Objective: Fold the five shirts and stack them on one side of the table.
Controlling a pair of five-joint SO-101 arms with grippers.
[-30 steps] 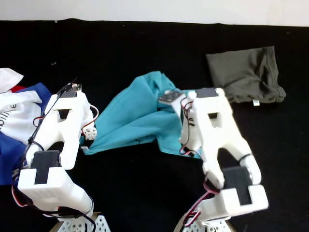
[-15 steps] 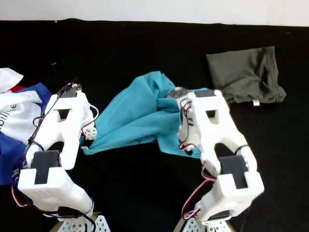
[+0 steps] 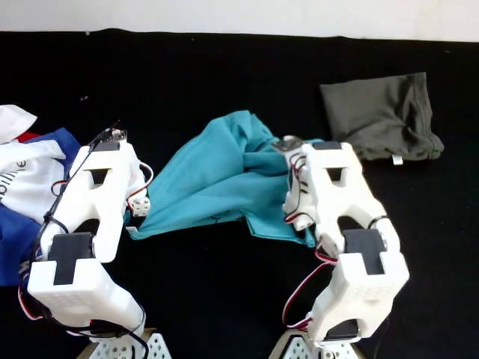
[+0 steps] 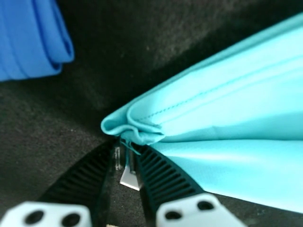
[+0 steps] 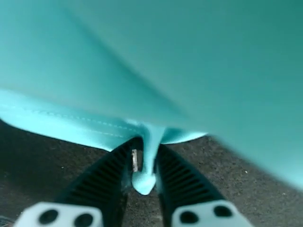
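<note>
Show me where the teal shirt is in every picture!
High view: the teal shirt lies crumpled in the middle of the black table.
Left wrist view: its bunched corner is pinched in the left gripper.
Right wrist view: its hem is pinched in the right gripper.
Shared landmark: the black table under the shirt.

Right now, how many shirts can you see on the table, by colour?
Teal shirt: 1, mid-table, pinched by left pincer and right pincer.
Olive shirt: 1, folded, beyond the right arm.
Blue-and-white heap: at least 1, beside the left arm; pieces overlap, cannot separate.
Total: at least 3.
</note>
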